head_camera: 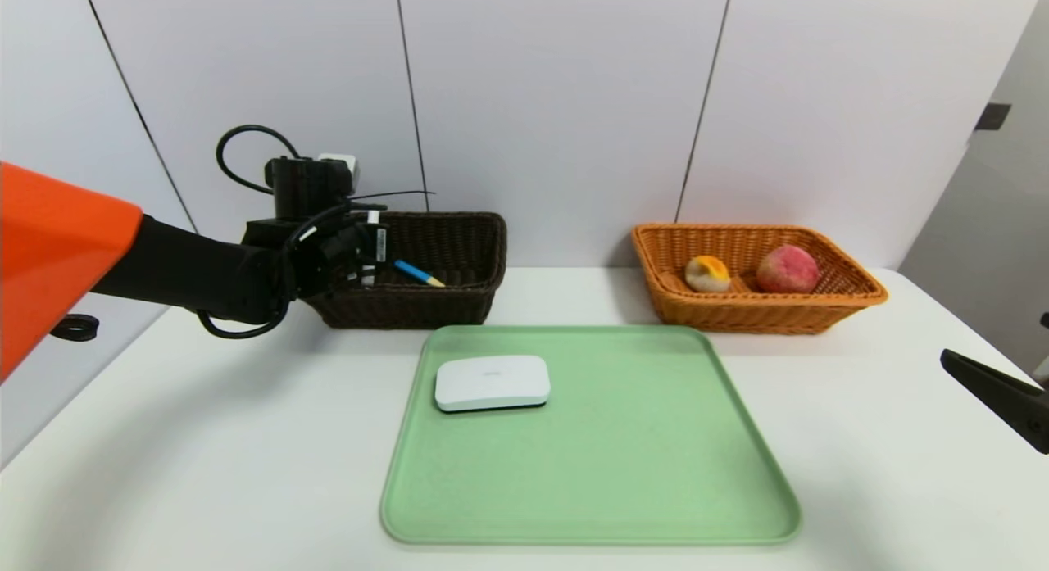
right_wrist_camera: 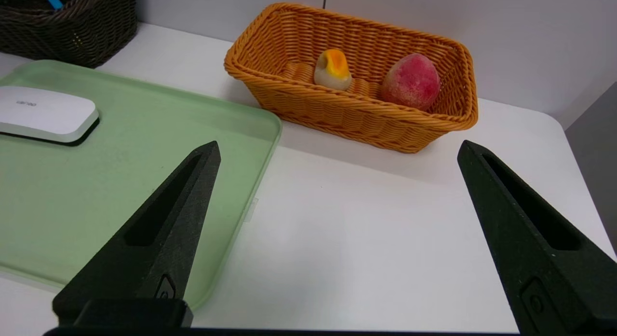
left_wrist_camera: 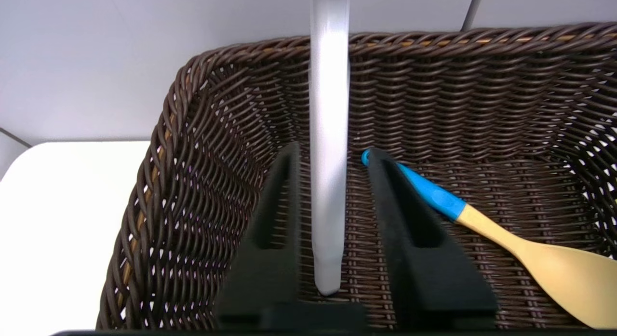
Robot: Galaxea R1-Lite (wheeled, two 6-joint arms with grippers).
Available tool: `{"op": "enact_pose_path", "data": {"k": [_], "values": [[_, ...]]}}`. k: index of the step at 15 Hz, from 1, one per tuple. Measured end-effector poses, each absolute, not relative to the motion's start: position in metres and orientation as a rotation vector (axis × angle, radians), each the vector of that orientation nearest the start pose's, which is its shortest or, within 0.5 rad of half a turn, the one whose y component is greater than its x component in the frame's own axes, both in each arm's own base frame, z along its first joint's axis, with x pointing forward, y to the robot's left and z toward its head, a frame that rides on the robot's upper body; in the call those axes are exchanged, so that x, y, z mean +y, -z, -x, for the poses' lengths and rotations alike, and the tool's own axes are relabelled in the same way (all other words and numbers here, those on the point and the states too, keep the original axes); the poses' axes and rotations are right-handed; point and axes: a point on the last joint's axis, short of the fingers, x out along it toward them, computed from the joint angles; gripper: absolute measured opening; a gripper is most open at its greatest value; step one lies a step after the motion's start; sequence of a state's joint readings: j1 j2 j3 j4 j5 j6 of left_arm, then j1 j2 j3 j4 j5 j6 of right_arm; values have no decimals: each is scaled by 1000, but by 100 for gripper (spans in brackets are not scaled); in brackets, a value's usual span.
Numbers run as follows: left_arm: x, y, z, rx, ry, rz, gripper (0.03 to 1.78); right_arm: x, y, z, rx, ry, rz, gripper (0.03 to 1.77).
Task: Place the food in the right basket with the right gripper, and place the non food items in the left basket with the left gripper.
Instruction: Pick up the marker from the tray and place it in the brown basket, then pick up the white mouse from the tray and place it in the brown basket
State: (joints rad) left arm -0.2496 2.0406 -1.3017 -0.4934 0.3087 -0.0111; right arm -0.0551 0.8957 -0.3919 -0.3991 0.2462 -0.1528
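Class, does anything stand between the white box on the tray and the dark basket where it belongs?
Nothing visible does: only green tray and table separate the white box and the dark basket, where the left gripper reaches in.

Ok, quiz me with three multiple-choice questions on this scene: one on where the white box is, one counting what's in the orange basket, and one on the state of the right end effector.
1. Where is the white box?
A. on the green tray
B. held in the air
C. inside a basket

2. How many foods lie in the orange basket?
A. one
B. two
C. three

3. How is the right end effector?
A. shut on a cup
B. shut tight, empty
C. open, empty

Answers:
1. A, the box lies flat on the tray.
2. B, a peach and a bun sit inside.
3. C, its fingers stand wide apart with nothing between them.
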Motion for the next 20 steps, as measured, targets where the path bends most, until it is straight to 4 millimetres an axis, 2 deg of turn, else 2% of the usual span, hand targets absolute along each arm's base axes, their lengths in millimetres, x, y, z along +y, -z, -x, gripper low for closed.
{"op": "enact_pose_path", "data": {"k": [2,5,7,9,12,14,16,17,20], "values": [[-96,-180,-403,239,-60,-52,84,0,-205,-103,89,-199,136,170],[-96,-183,-402,231,-61,-48,112,0,-206,-103,87,-199,136,170],[-95,-197,-398,198,-48,-42,125,0,-206,-103,85,-199,137,170],[-98,-220,-385,160,28,-53,135,0,-206,-103,84,-198,136,170],[-107,-261,-345,139,279,-187,147,0,-205,-102,83,-198,136,170],[-122,-278,-306,194,539,-305,152,0,-205,-101,81,-199,137,170],[-138,-282,-267,269,789,-432,156,0,-205,-101,79,-199,138,170],[-141,-281,-254,296,868,-512,158,0,-205,-100,78,-199,138,170],[-152,-283,-230,354,1039,-714,162,0,-200,-98,86,-200,138,170]]}}
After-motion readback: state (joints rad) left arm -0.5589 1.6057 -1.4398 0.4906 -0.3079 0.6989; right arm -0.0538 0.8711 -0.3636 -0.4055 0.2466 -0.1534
